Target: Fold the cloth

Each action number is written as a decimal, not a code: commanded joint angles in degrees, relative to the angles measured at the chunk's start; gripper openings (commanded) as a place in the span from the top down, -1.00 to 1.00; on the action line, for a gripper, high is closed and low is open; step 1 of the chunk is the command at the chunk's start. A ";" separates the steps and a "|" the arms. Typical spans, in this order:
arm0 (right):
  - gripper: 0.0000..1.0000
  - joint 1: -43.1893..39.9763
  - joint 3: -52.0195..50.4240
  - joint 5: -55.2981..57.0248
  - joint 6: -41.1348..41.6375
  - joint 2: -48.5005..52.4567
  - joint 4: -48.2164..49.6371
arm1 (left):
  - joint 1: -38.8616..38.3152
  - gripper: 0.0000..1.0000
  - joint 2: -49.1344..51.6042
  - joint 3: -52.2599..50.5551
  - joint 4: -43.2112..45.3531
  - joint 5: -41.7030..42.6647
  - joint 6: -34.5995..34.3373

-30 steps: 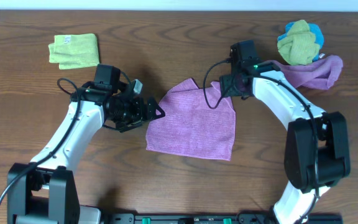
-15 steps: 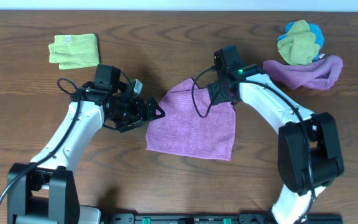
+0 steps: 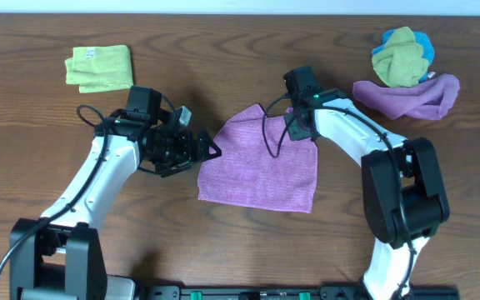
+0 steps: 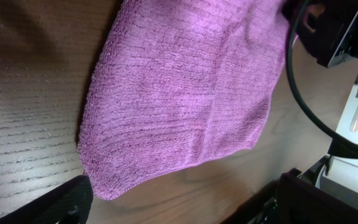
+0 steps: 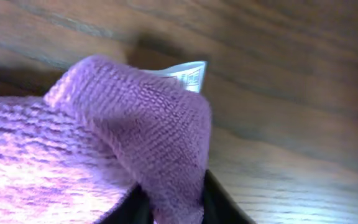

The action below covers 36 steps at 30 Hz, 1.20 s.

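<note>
The purple cloth lies spread in the middle of the table. My right gripper sits at its far right corner, shut on a raised fold of the cloth; the white tag sticks up just behind that fold. In the right wrist view the two dark fingertips pinch the fabric between them. My left gripper hovers at the cloth's left edge, open wide, with nothing between its fingers. The left wrist view shows the cloth lying flat, its near corner just ahead of the left finger.
A lime-green folded cloth lies at the far left. At the far right a green and blue bundle rests beside a second purple cloth rumpled in a long band. Bare wood runs along the front.
My right gripper came down at the cloth's far right corner and shut on it. The left arm has not moved.
</note>
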 commanded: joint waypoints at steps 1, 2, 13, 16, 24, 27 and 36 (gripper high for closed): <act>0.89 0.07 0.72 4.44 -0.09 0.02 0.13 | -0.07 -0.91 -0.66 0.83 -0.04 0.35 -0.20; 0.98 0.07 0.72 5.09 0.15 0.02 0.13 | -0.07 -0.91 -0.66 0.83 -0.02 0.35 -0.20; 0.97 -0.94 0.72 16.46 7.69 -0.42 -0.46 | -0.07 -0.91 -0.66 0.83 0.02 0.42 -0.52; 0.97 -1.51 0.74 18.56 10.93 -0.42 -1.44 | -0.07 -0.91 -0.66 0.83 1.18 0.61 -1.92; -0.01 -2.69 0.72 21.00 21.05 -0.42 -6.62 | -0.09 -0.91 -0.66 0.87 9.01 2.05 -8.90; -0.18 -2.67 0.72 20.48 25.27 -1.14 -6.95 | -0.09 -0.91 -0.66 0.87 9.64 2.29 -9.73; -0.16 -3.39 0.74 25.31 26.05 -2.12 -5.38 | -0.09 -0.91 -0.66 0.87 9.64 2.78 -9.70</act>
